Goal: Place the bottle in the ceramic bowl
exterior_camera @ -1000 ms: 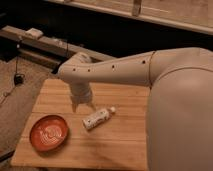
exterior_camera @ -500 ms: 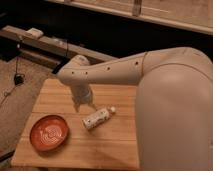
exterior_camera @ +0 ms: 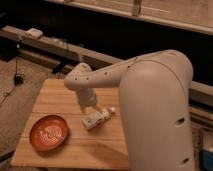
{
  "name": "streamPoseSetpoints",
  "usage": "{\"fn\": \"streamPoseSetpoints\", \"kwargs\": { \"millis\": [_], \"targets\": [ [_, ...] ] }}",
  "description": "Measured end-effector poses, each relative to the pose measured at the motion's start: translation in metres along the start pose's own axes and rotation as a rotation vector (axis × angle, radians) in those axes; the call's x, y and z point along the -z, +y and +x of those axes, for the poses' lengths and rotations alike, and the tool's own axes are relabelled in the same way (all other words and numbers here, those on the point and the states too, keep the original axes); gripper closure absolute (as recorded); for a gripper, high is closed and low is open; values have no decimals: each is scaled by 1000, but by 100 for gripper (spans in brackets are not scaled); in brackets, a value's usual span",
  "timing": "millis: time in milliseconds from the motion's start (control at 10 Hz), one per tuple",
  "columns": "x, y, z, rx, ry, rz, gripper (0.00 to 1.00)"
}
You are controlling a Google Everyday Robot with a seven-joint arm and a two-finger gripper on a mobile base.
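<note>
Arm point(exterior_camera: 155, 100): the big white shell fills the right side of the view. The forearm reaches left over the tabletop and the wrist bends down.

Wooden tabletop point(exterior_camera: 65, 95): light planks, directly under the end effector.

Ceramic bowl point(exterior_camera: 49, 132): orange-red with pale swirl lines inside, sitting upright on the tabletop. It's left of the end effector, nearer the camera, and well apart from it.

End effector point(exterior_camera: 92, 106): points down, low over the tabletop, right at the bottle's base end. Can't tell whether it's touching or just above. It's partly open.

Bottle point(exterior_camera: 96, 119): lies on its side on the tabletop just below the end effector, on its camera side. The white cap points off to the end effector's right and the brownish label faces up. It's outside the bowl, with bare wood between the two.
</note>
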State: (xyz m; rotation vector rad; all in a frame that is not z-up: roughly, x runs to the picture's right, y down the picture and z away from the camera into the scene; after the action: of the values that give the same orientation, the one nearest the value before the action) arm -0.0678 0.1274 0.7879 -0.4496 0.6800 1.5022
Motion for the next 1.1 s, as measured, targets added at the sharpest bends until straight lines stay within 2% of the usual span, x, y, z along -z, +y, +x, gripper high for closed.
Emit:
{"fn": "streamPoseSetpoints", "kwargs": {
  "millis": [500, 1100],
  "targets": [
    [-10, -2, -17, -20, 14, 25, 35],
    [-37, 1, -19, -16, 59, 19, 35]
  ]
}}
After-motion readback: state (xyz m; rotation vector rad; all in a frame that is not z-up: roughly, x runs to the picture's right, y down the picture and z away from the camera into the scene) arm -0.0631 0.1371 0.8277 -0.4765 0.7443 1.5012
